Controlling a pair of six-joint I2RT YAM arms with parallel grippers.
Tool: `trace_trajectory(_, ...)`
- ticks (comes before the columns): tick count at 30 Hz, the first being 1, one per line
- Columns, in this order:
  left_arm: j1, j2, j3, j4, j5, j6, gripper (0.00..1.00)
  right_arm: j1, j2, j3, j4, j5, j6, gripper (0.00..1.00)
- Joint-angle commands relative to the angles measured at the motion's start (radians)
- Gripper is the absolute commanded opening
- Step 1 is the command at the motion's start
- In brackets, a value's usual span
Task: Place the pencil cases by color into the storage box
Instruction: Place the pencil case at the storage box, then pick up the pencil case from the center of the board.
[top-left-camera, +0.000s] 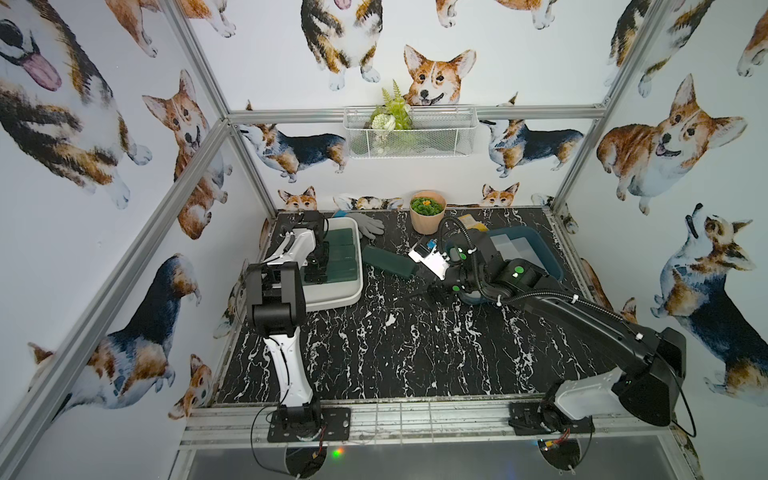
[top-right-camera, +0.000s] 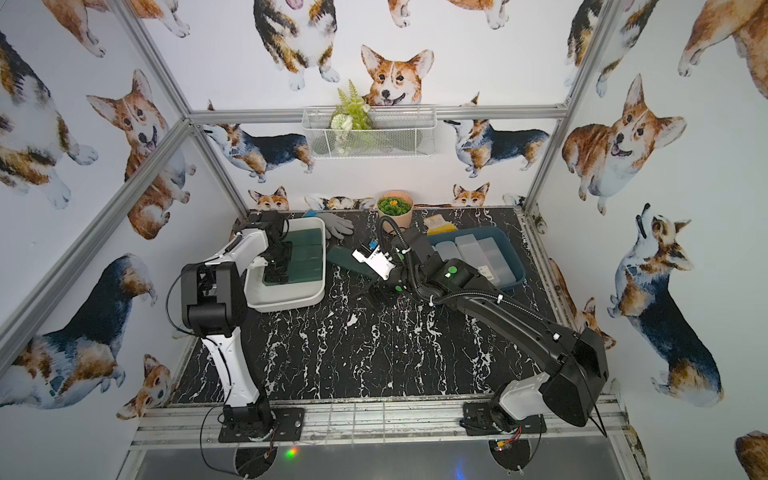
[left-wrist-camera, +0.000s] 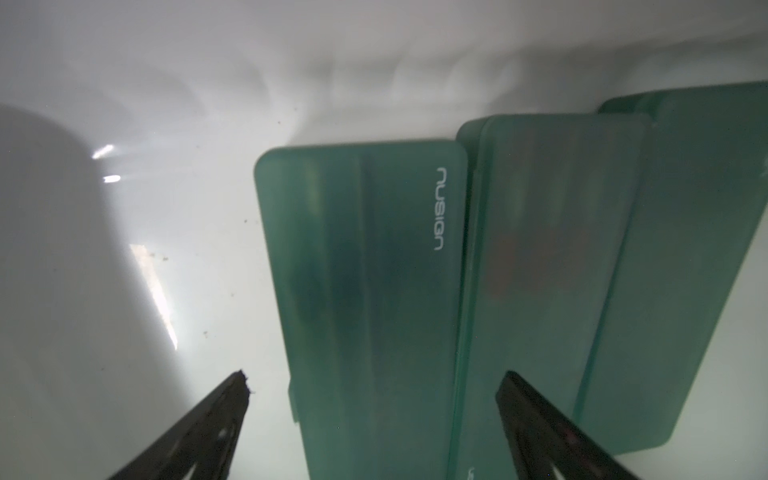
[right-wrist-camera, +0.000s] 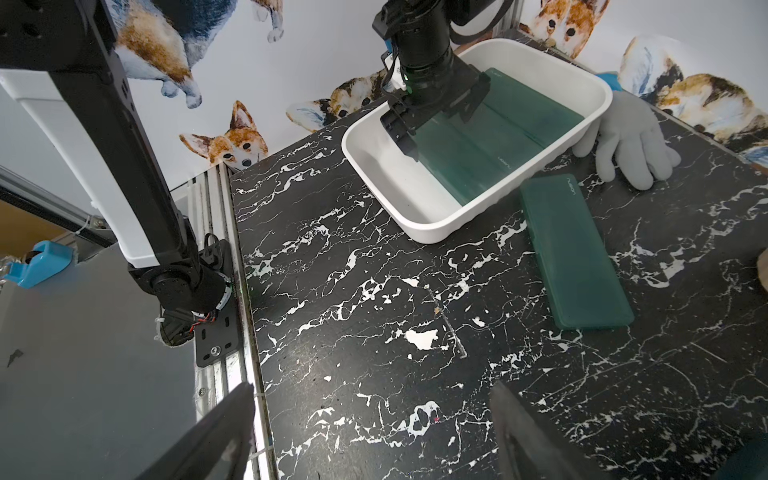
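The left hand (left-wrist-camera: 376, 378) is down inside the white storage box (right-wrist-camera: 432, 230). Its two dark fingers (left-wrist-camera: 212, 424) are spread wide apart and grip nothing. Between them lies a green pencil case (left-wrist-camera: 365, 291) with pale lettering on the lid. One finger stands clear of that case's long edge, over the box's bare floor. The other sits over the neighbouring green case (left-wrist-camera: 548, 257), and whether it touches that lid cannot be told. A third green case (left-wrist-camera: 685, 249) lies beyond those two, its far side cut off by the frame edge. All three lie side by side in the white box.

The right hand (right-wrist-camera: 372, 388) hangs over bare tabletop (right-wrist-camera: 374, 291), fingers wide apart and empty. In both top views its fingertips are dark against the dark marble and hard to pick out.

A fourth green case (right-wrist-camera: 575, 253) lies flat on the tabletop just beside the white box, between it and the teal storage box (top-right-camera: 518, 266). Frosted clear pencil cases (top-right-camera: 473, 251) lie in the teal box. The right arm (top-right-camera: 498, 307) covers part of that box, so their number cannot be told.

A grey glove (right-wrist-camera: 627, 141) lies just beside the white box's far corner. A yellow thing (top-right-camera: 440, 224) behind the teal box is too small to identify.
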Motion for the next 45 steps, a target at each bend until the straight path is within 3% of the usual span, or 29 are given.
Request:
trace_trajectory(1, -0.005, -0.031, -0.003, 0.007, 0.047, 0.103, 0.96, 0.001, -0.022, -0.013, 0.040, 0.001, 0.006, 0.89)
trace_trajectory(7, -0.030, -0.040, 0.111, -0.113, 0.061, 0.374, 0.96, -0.004, -0.081, -0.060, 0.065, 0.022, 0.043, 0.89)
trace_trajectory(13, -0.086, -0.104, 0.182, -0.170, 0.011, 0.437, 0.97, -0.020, -0.135, -0.109, 0.095, 0.039, 0.092, 0.89)
trace_trajectory(18, -0.177, -0.044, 0.385, -0.264, 0.006, 0.492, 0.97, -0.037, -0.179, -0.147, 0.118, 0.072, 0.128, 0.89)
trace_trajectory(23, -0.271, 0.028, 0.551, -0.333, 0.011, 0.456, 0.98, -0.062, -0.230, -0.183, 0.117, 0.116, 0.159, 0.89)
trace_trajectory(35, -0.467, 0.164, 0.638, -0.363, -0.065, 0.292, 0.98, -0.064, -0.350, -0.251, 0.066, 0.180, 0.165, 0.89)
trace_trajectory(45, -0.525, 0.320, 0.738, -0.443, -0.144, 0.146, 0.98, -0.065, -0.417, -0.282, 0.010, 0.179, 0.143, 0.89)
